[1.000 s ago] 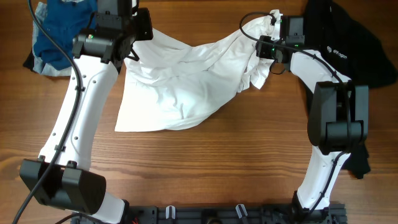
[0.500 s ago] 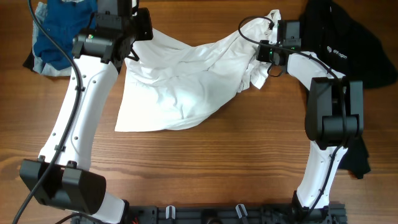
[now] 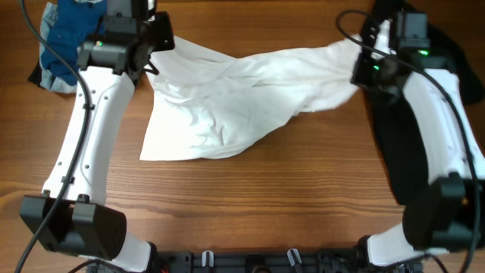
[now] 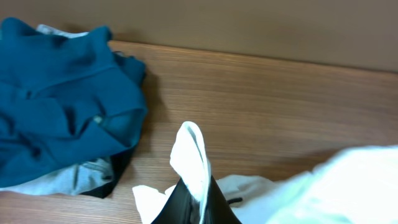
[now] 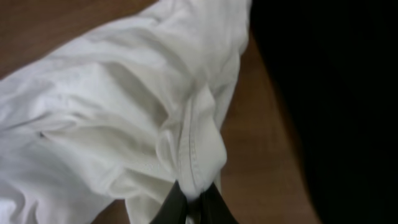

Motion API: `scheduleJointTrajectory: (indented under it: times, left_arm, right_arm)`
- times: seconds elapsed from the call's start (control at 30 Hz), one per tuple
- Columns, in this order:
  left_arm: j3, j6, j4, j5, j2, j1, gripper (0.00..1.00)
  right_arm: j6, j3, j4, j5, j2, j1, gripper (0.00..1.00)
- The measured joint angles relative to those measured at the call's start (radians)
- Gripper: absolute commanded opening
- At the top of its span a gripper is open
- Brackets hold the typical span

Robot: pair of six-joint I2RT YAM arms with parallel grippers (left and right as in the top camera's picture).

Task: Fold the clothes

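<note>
Stretching across the far half of the table (image 3: 265, 197), the white T-shirt (image 3: 227, 98) hangs between the 2 arms, pinched at each upper end and sagging in the middle. The left gripper (image 4: 194, 200) is closed tight on a narrow fold of the white cloth, which stands up in a peak just above its fingertips. The right gripper (image 5: 194, 204) is likewise clamped shut on the shirt, its tips biting a stitched hem that bunches into a thick ridge. From overhead the lower part of the shirt lies on the wood, creased and skewed, with its near edge running fairly straight and 1 corner pointing toward the left arm's side. No print shows on the face turned up.

Judging from this, the task is at an early stage: the shirt looks to be mid-spread, pulled out wide but not yet laid flat, and no fold has been made in it. Smoothing it onto the table comes next, then the folds themselves.

The other clothes are untouched. The blue garments (image 3: 64, 34) sit in a rumpled heap at the far left corner, beside the left arm, with paler cloth beneath them. The black shirt (image 5: 323, 93) lies loose at the far right, close against the white hem and partly under the right arm
</note>
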Motion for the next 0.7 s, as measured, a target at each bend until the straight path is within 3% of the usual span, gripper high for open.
scheduleJointTrajectory:
  times: [0.1,0.27,0.3,0.43,0.5,0.6,0.7]
  left_arm:
    - [0.0,0.0,-0.002,0.0,0.0,0.039,0.04]
    - [0.0,0.0,-0.009,0.0,0.0,0.075,0.04]
    - [0.0,0.0,-0.011,0.0,0.0,0.08,0.04]
    - [0.0,0.0,-0.011,0.0,0.0,0.085,0.04]
    - [0.0,0.0,-0.011,0.0,0.0,0.085,0.04]
    - [0.0,0.0,-0.011,0.0,0.0,0.085,0.04]
    - [0.0,0.0,-0.013,0.0,0.0,0.085,0.04]
  right_arm:
    - [0.002,-0.013,-0.174,0.005,-0.008,-0.002,0.04]
    - [0.019,-0.125,-0.257,0.005,-0.005,0.0,0.04]
    - [0.019,-0.15,-0.272,0.002,-0.004,0.0,0.08]
    - [-0.047,-0.265,-0.294,-0.088,0.0,0.0,0.44]
    - [-0.078,-0.272,-0.274,-0.116,0.0,0.001,0.53]
    - [-0.101,-0.259,-0.207,-0.142,0.0,0.001,0.77]
    - [-0.114,-0.19,-0.021,-0.137,-0.015,0.001,0.75]
